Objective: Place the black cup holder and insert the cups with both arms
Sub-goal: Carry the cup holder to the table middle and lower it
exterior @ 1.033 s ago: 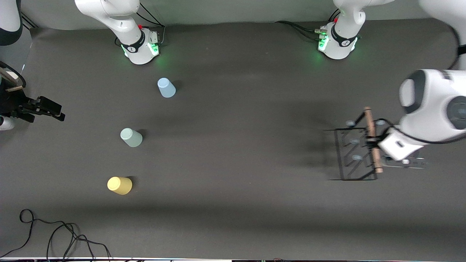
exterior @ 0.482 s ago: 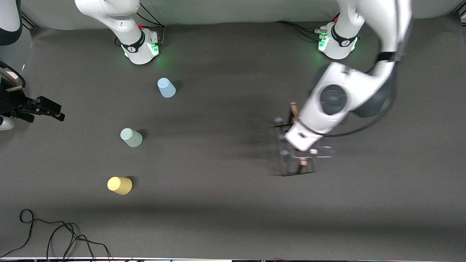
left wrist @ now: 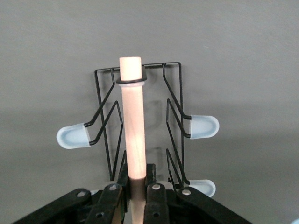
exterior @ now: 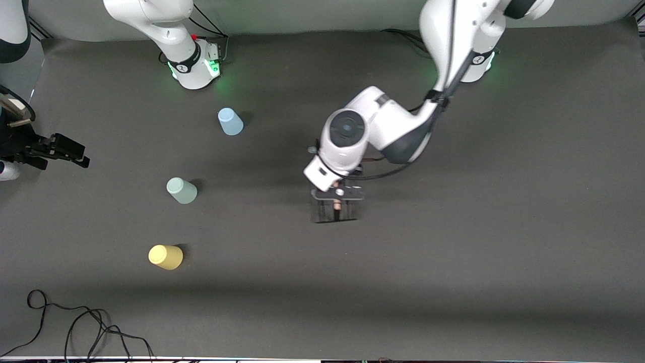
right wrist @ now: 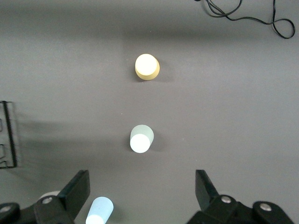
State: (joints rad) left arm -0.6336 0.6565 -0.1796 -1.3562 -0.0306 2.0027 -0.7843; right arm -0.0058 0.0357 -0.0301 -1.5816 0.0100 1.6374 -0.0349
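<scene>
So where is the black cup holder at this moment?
In the front view the black cup holder hangs over mid-table, the left gripper shut on its wooden handle; the nearest cup is the light blue cup.

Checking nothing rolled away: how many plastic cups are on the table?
3, all upside down toward the right arm's end: light blue plastic cup farthest from the front camera, pale mint green plastic cup in the middle, yellow plastic cup nearest. None appears hidden.

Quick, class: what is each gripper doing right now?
Left gripper: shut on the black cup holder, gripping its wooden handle.
Right gripper: open, holding nothing, waiting.
</scene>
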